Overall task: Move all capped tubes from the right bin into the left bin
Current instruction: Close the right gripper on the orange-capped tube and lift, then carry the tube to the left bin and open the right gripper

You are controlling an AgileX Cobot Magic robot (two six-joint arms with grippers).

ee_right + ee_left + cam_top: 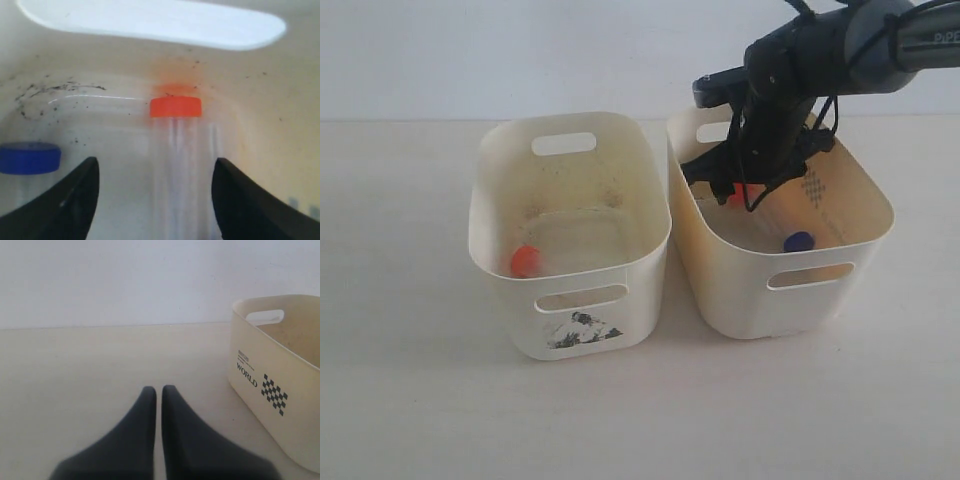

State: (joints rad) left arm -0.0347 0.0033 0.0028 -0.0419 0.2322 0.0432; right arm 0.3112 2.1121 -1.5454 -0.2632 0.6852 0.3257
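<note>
My right gripper (732, 190) is down inside the right bin (825, 290), the cream-yellow one. It stands open (156, 166), with its fingers on either side of a clear tube with an orange-red cap (176, 107) that lies on the bin floor, not touching it. A blue-capped tube (30, 158) lies beside it, its cap (799, 241) near the front wall. The left bin (485, 215), pale with a torn sticker, holds one orange-capped tube (525, 260). The second blue-capped tube is hidden. My left gripper (159, 389) is shut and empty above bare table, beside the left bin (280, 385).
The two bins stand side by side, nearly touching, on a pale table (410, 400). A white wall (520, 50) runs behind them. The right arm (840, 45) reaches in from the upper right over the right bin's far rim.
</note>
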